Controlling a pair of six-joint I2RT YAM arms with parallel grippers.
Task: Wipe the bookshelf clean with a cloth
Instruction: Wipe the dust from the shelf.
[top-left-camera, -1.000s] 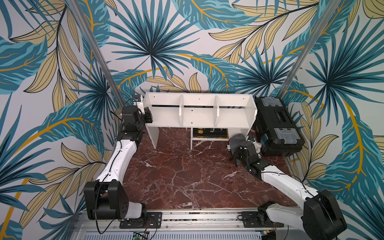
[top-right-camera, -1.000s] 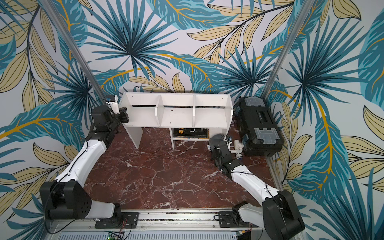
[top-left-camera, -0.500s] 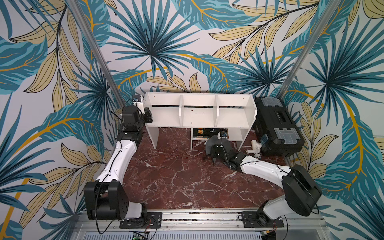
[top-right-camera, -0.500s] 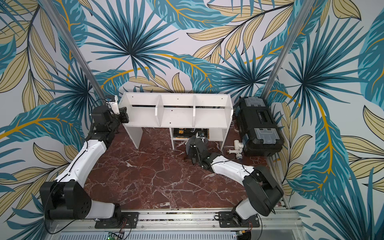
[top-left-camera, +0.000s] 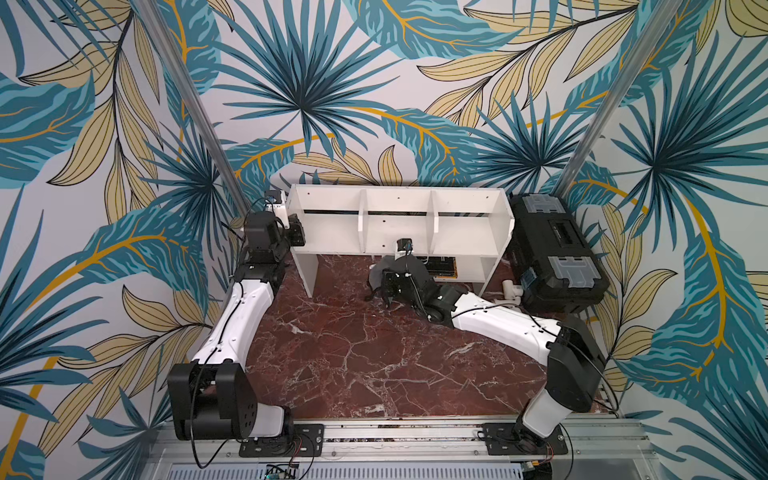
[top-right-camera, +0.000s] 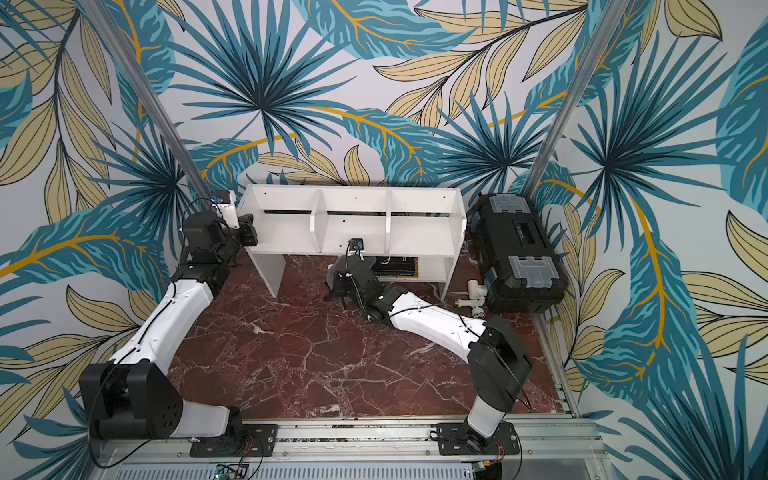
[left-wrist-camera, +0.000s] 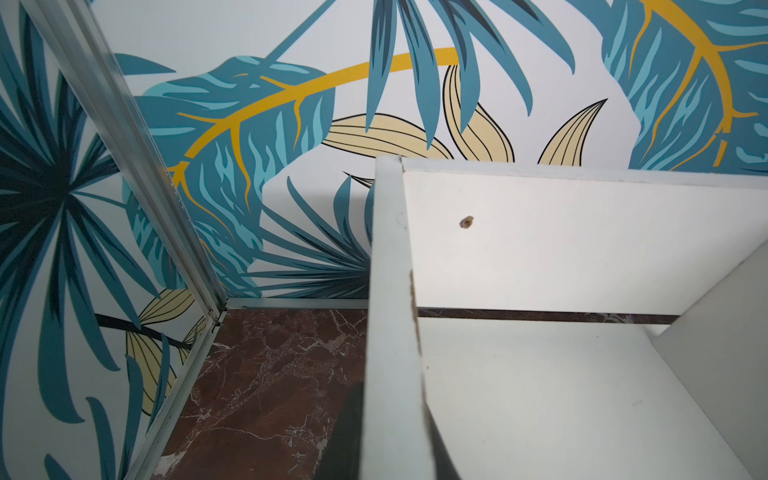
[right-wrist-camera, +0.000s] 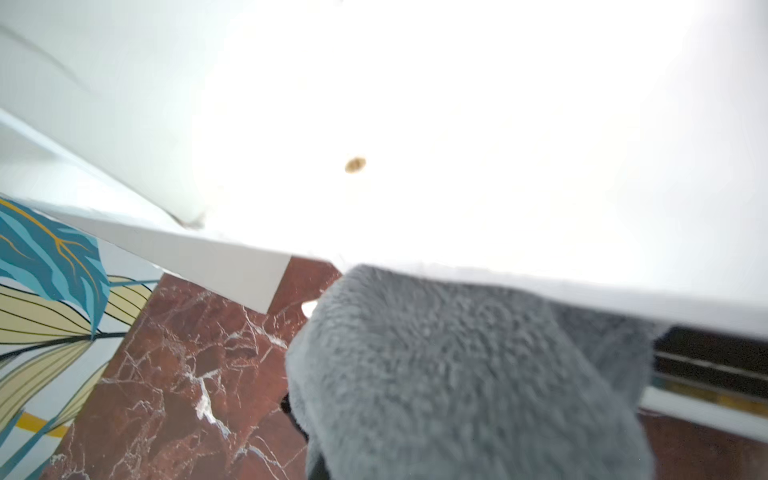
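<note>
Cloth held in closed right hand, pressed against bookshelf front edge just ahead of the hand; left hand clamped on its side panel; wiping judged barely begun, compartments left to do

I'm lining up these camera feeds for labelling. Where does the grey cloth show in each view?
Top view: cloth just below the bookshelf front edge, centre.
Top view: same place.
Left wrist: not in it.
Right wrist: fills the lower middle, against the shelf edge.
Shared landmark: the white bookshelf.
</note>
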